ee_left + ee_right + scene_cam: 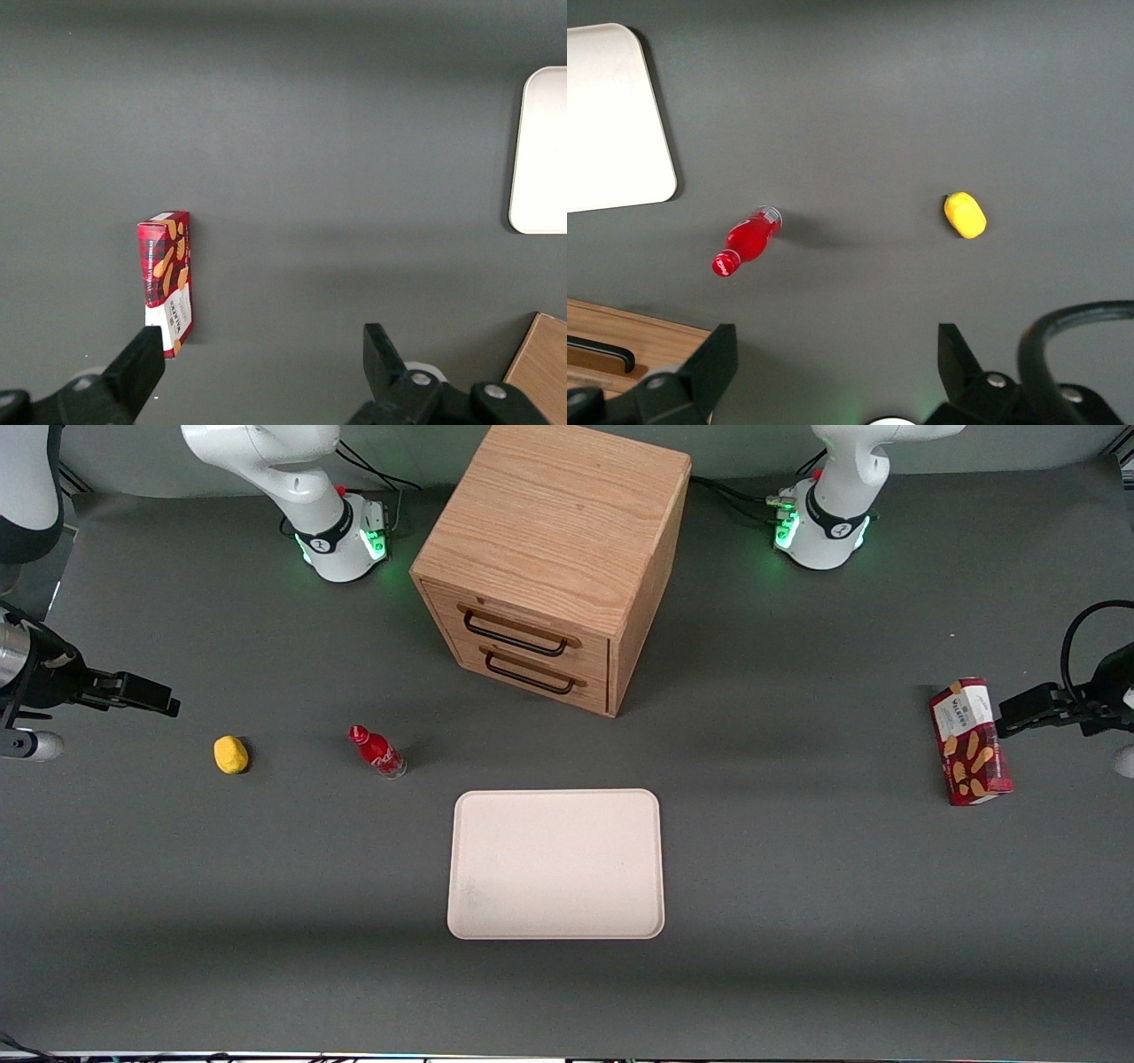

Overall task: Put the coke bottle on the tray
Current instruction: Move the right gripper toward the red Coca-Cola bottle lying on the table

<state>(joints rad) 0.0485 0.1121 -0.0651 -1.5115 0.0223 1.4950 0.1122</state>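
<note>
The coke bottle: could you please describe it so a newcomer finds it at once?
Start at the wooden drawer cabinet; nearer the front camera lies the pale tray. Between the tray and a yellow lump lies the coke bottle, small, red, red-capped. The open gripper hangs apart.

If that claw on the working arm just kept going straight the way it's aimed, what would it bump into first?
Probably the table top at first. The gripper hangs open, high at the working arm's end, aimed nearly straight down at the table. Its line seems to drop to the bare table below, not toward the lemon, coke bottle or drawer cabinet; height is unclear.
</note>
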